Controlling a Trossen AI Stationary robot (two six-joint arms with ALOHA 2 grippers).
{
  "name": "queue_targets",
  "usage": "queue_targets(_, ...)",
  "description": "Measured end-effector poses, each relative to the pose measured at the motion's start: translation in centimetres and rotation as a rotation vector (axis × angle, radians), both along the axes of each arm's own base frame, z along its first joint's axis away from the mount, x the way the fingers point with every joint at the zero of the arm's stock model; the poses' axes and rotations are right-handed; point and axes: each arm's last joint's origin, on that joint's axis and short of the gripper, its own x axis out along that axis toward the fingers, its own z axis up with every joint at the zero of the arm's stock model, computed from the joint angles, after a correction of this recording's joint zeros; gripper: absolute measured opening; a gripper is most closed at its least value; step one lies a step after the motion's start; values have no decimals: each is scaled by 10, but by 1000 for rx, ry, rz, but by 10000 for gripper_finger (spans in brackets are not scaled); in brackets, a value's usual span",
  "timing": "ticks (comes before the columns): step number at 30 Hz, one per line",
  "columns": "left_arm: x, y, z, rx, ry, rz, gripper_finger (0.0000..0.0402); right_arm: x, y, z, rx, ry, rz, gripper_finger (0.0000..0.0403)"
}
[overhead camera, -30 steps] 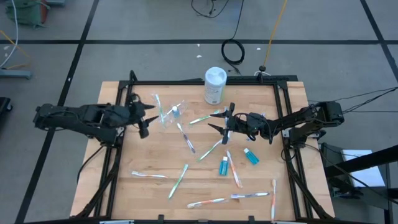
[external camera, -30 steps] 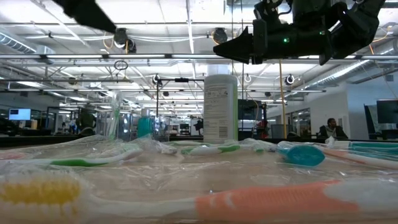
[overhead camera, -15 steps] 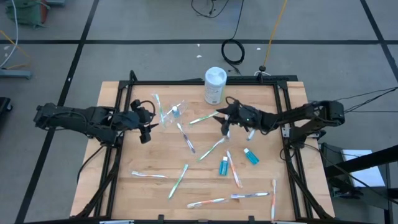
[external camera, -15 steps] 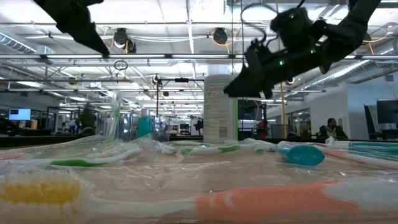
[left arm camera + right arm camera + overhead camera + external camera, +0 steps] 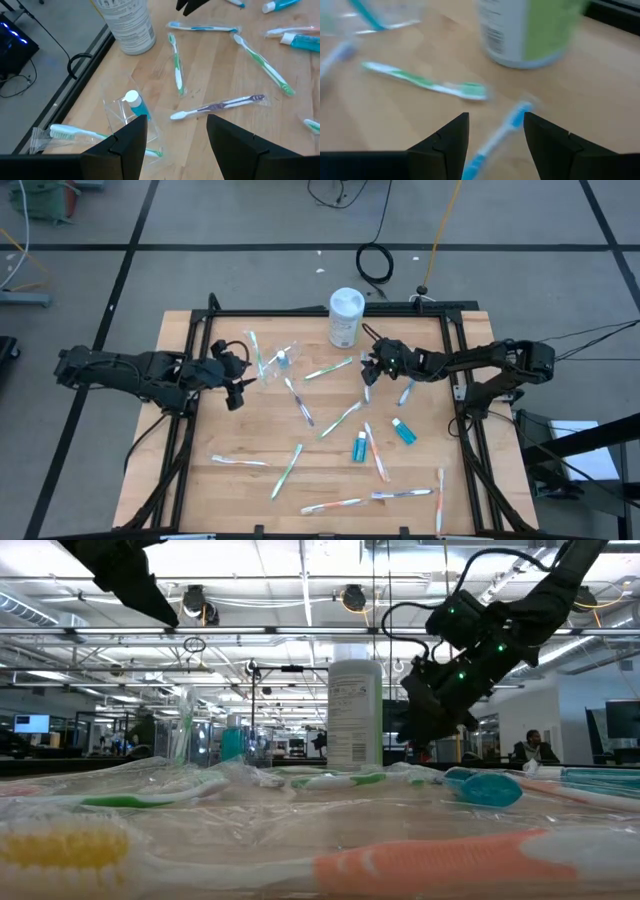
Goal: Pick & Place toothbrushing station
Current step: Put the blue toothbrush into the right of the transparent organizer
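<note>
Currently the right pincer (image 5: 367, 367), jaws released, is positioned over the blue toothbrush (image 5: 496, 134), whose long axis runs between its fingers, beside the white canister (image 5: 345, 317).

the left arm is reaching in from the table's left edge, its left gripper (image 5: 238, 380) hanging with fingers spread. the right arm is stretching inward, its right gripper (image 5: 367, 367) tilting downward, fingers parted and empty.

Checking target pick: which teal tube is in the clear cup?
The teal tube with the white cap, near the left gripper; the other two tubes lie on bare table.
</note>
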Motion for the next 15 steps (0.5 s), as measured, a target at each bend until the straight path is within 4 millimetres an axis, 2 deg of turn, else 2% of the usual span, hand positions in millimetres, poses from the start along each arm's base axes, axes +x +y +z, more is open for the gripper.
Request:
queue_targets(10, 0, 0, 0, 0, -3, 0, 212, -1, -3, -5, 27, 17, -21, 180)
queue_targets(15, 0, 0, 0, 0, -4, 0, 212, 3, -4, -19, 53, 31, -35, 180)
